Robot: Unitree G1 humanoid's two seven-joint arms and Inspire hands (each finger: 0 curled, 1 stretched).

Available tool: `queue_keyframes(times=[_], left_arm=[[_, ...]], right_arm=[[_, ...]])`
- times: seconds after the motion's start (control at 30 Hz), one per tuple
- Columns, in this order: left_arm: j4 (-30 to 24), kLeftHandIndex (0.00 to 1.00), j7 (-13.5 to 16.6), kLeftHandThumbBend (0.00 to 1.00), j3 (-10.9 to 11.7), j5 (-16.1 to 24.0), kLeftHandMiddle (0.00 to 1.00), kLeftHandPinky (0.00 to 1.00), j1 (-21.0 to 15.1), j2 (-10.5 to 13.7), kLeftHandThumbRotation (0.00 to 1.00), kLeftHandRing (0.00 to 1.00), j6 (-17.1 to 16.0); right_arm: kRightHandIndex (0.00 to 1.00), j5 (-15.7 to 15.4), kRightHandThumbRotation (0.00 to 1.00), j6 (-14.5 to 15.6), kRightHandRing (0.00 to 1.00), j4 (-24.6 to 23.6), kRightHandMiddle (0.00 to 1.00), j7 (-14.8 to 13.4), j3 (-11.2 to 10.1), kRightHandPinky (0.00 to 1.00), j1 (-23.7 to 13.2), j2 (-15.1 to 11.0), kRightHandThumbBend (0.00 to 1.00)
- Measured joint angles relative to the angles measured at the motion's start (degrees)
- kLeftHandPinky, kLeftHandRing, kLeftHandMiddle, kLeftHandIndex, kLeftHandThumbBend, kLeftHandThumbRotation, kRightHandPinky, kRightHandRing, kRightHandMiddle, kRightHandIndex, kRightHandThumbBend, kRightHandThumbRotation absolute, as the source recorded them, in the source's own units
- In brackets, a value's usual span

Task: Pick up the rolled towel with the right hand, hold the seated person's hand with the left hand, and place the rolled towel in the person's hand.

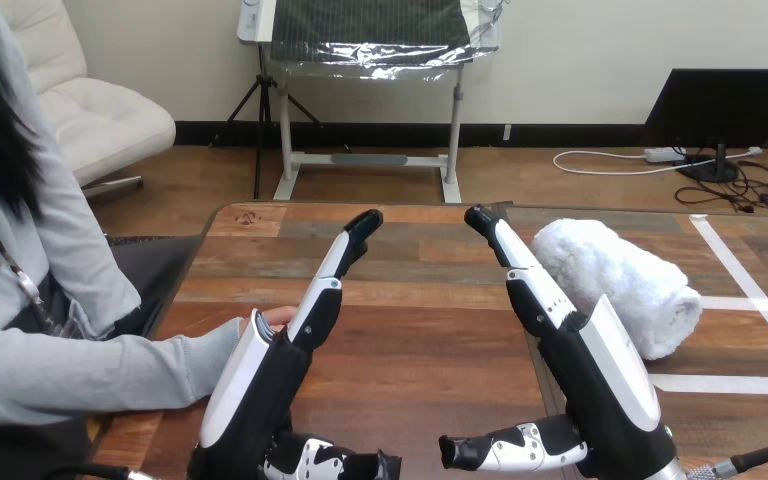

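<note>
- Fingers of the right hand stretch out straight, gripping nothing; the rolled towel lies on the desk just beside them, at their 3 o'clock.
- Left hand, over at the desk's 9 o'clock, is straight-fingered and empty too, standing in front of the person's hand; touching or apart, I can't tell.
- Risk: closing side-on may nudge the towel, rolling it away toward 3 o'clock or loosening the roll.

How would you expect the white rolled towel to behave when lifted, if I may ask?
The rolled towel looks fluffy, so it probably compresses when squeezed and weighs little. Lying on its side as a cylinder, it may roll if nudged.
</note>
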Motion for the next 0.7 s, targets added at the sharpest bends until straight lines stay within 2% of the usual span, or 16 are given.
queue_keyframes(times=[0.37, 0.57, 0.7], left_arm=[[0.0, 1.0, -0.4, 1.0, 0.0, -0.3, 1.0, 0.96, 0.0, 0.0, 0.79, 1.0, 0.0], [0.0, 1.0, -0.4, 1.0, 0.0, -0.2, 1.0, 0.96, -0.1, -0.1, 0.81, 1.0, 0.0], [0.0, 1.0, -0.4, 1.0, 0.0, -0.2, 1.0, 0.95, -0.1, -0.2, 0.81, 1.0, 0.0]], right_arm=[[1.0, 0.0, 0.76, 1.4, 1.0, -0.1, 1.0, -0.1, -0.1, 0.94, 0.0, 0.1, 1.0], [0.99, 0.0, 0.73, 5.4, 1.0, -1.0, 1.0, -0.7, -0.8, 0.97, 0.1, 0.8, 1.0], [0.99, 1.3, 0.71, 8.3, 1.0, -1.6, 1.0, -0.7, -1.6, 0.99, 0.1, 1.2, 1.0]])
